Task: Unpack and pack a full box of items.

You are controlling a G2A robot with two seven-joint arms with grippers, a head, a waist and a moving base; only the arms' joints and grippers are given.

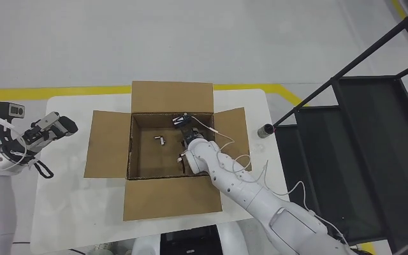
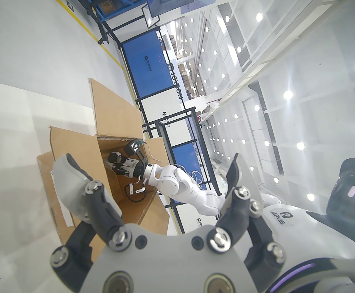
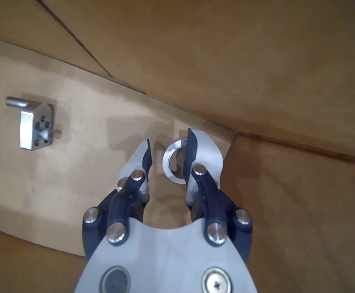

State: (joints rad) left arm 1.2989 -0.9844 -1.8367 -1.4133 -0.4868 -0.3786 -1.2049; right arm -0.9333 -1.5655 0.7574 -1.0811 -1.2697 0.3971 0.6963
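ring (image 3: 169,163) sits on the floor of the box (image 1: 107,153), tucked in a corner. right gripper (image 3: 168,138) is down in there right at it, released, one finger across the ring, can't tell if it touches. bracket (image 3: 34,126) lies well apart on the same floor. left gripper (image 2: 148,161) hangs wide open beside the box, over the table (image 1: 76,204) edge.

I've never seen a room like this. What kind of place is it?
Probably a factory hall or robot workshop: yellow lines mark the floor, blue partition panels stand behind the box, and rows of ceiling lamps shine overhead.
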